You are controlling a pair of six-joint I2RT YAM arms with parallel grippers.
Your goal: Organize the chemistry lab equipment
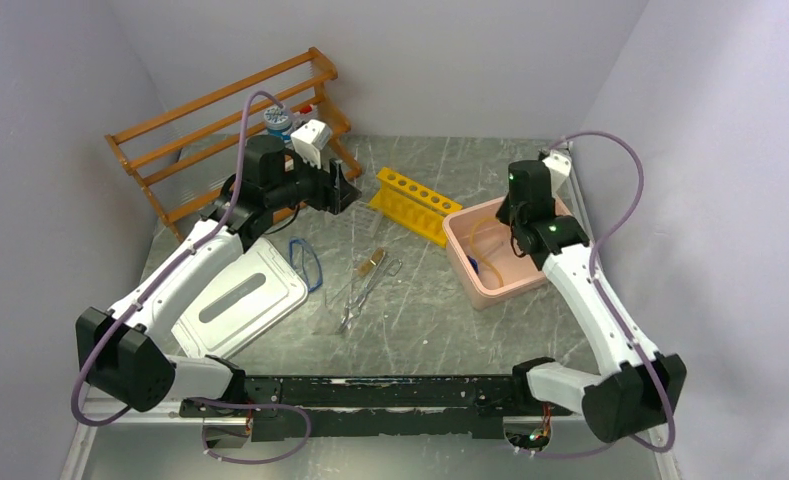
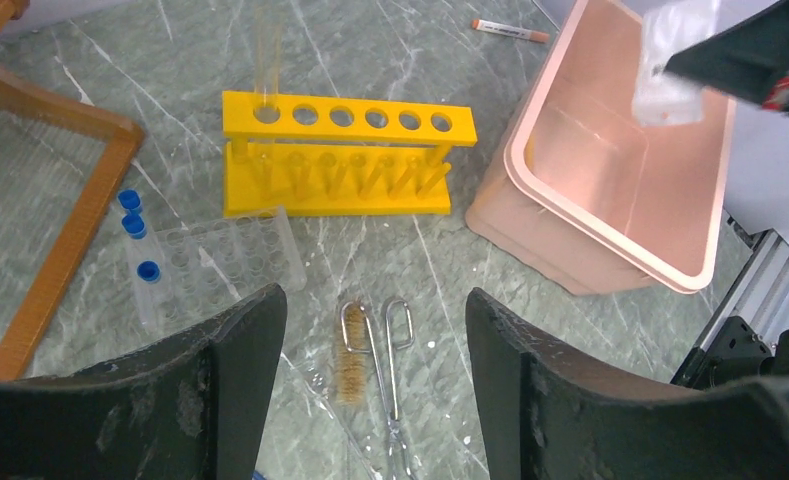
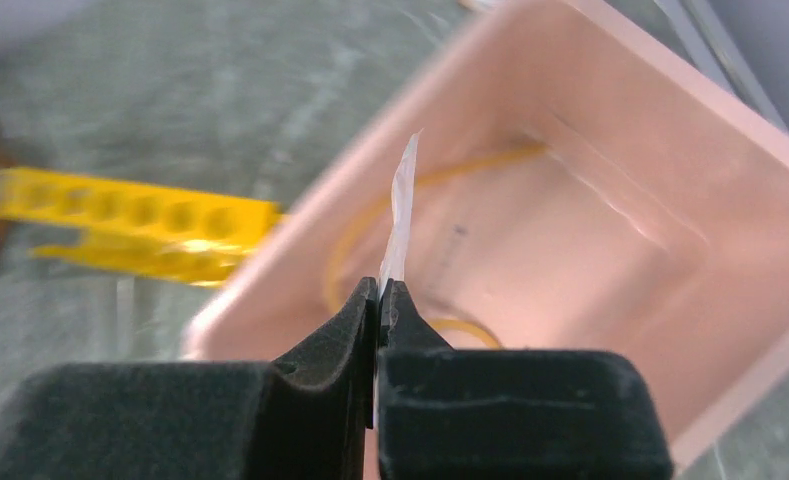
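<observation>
Top external view: the left end effector [image 1: 336,190] hangs open near the wooden shelf rack [image 1: 220,125], carrying nothing, probably free to pick its next item. The right arm [image 1: 580,285] reaches over the pink bin [image 1: 490,292], which looks like the collecting place for loose gear. Its own wrist covers whatever it carries. Between them on the tabletop [image 1: 440,330] lie a yellow test-tube rack [image 1: 410,203], a blue cord loop [image 1: 307,264], a small brush [image 1: 370,263], metal tweezers [image 1: 358,298] and a white lid [image 1: 235,300]. The clear pieces beside the tweezers are too faint to name.

Left wrist view: its two fingers [image 2: 220,400] stand well apart with only bare tabletop and the brush and tweezers between them. One clear tube [image 2: 266,60] stands upright in the yellow rack's end hole, where it belongs. Blue-capped vials [image 2: 138,250] lie beside a clear moulded tray [image 2: 235,255], cut off partly by the left finger. The right end effector [image 2: 715,55] holds a flat packet [image 2: 670,75] above the bin's open mouth, ready, I judge, to let it drop in.

Right wrist view: the jaws are pressed together on the packet's lower edge, so it shows edge-on as a thin pale sliver. Whether it is printed or filled cannot be told. A tan rubber hose [image 3: 370,225] curls on the bin's floor, and the yellow rack behind is blurred
</observation>
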